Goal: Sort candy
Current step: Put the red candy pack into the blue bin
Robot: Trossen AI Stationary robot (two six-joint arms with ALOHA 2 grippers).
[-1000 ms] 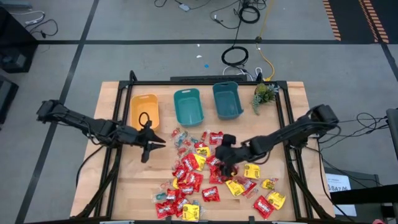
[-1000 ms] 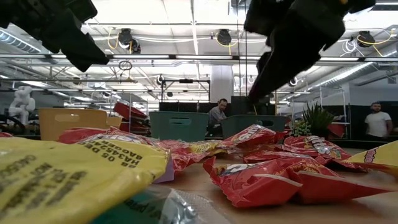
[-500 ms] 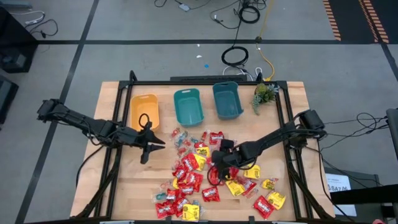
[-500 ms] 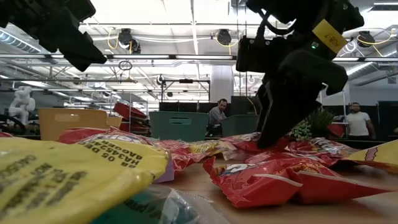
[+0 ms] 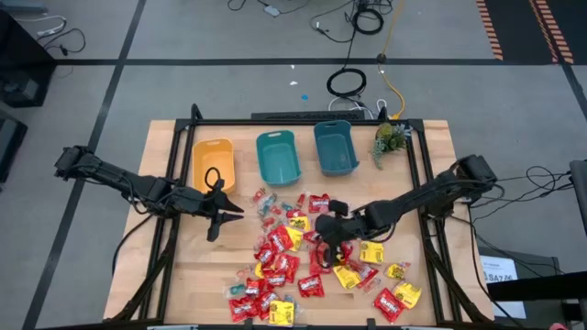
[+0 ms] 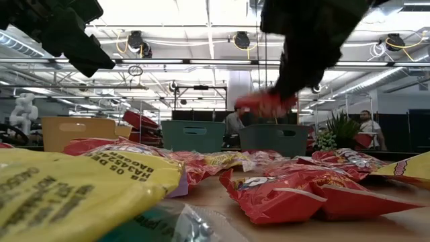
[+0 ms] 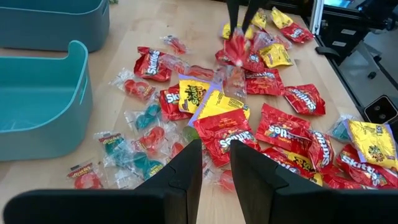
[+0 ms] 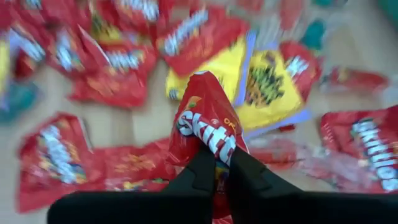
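Our right hand (image 8: 214, 163) grips a red packet (image 8: 205, 124); we should carry it steadily toward twelve o'clock, above the pile.

Right gripper (image 8: 216, 163) pinches a red Skittles packet (image 8: 205, 121) between its fingers, lifted above red and yellow packets (image 8: 261, 81) scattered below.

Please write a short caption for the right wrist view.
Right gripper shut on a red candy packet, lifted above scattered candy.
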